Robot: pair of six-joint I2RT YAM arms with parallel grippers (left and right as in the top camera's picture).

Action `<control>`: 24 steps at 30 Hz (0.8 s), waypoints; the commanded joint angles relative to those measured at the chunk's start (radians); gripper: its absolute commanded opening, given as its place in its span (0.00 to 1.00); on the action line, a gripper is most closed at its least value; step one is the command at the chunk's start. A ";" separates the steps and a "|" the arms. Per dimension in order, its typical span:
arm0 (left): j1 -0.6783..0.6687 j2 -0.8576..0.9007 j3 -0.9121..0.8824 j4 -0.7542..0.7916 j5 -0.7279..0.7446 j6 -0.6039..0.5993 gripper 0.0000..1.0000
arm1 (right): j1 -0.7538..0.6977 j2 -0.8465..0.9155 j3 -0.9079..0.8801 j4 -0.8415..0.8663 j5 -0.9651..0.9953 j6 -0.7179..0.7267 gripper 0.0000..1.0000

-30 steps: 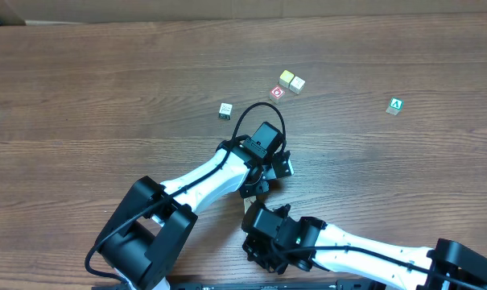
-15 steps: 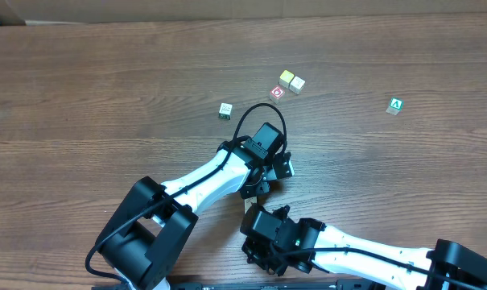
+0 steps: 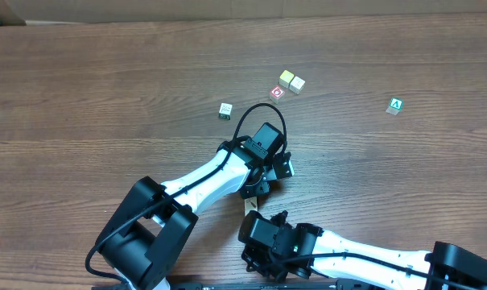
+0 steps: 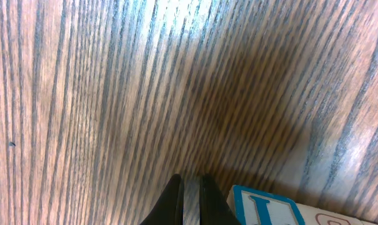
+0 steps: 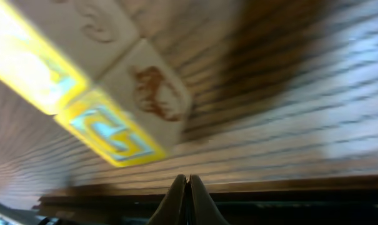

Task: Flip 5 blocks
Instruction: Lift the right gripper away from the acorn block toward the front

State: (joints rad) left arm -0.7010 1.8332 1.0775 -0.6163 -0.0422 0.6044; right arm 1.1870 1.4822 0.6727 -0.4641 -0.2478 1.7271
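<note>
Wooden table [image 3: 82, 72]: left gripper [image 4: 189, 200] pinched closed, empty, blue-lettered block [image 4: 268, 211] just beside; right gripper [image 5: 187, 199] likewise closed, empty (two yellow-framed blocks [image 5: 142, 97] touching, near); pale block [image 3: 224, 110] apart, beyond left arm [image 3: 211, 173].

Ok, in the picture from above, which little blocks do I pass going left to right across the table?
First the pale wooden cube with a faint mark → red-framed wooden cube → yellow-topped cube → plain cream cube → cube with a green A.

White arm links [image 3: 211, 173], black joints [image 3: 146, 229] (black cable [image 3: 259, 105] looped at wrist).
</note>
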 commanded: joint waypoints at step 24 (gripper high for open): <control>0.064 0.012 -0.002 0.116 -0.153 -0.145 0.04 | -0.004 -0.063 0.000 -0.222 0.002 0.032 0.04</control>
State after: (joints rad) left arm -0.6701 1.8332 1.0740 -0.5224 -0.0921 0.5476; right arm 1.2026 1.4498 0.6727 -0.6628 -0.2638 1.7462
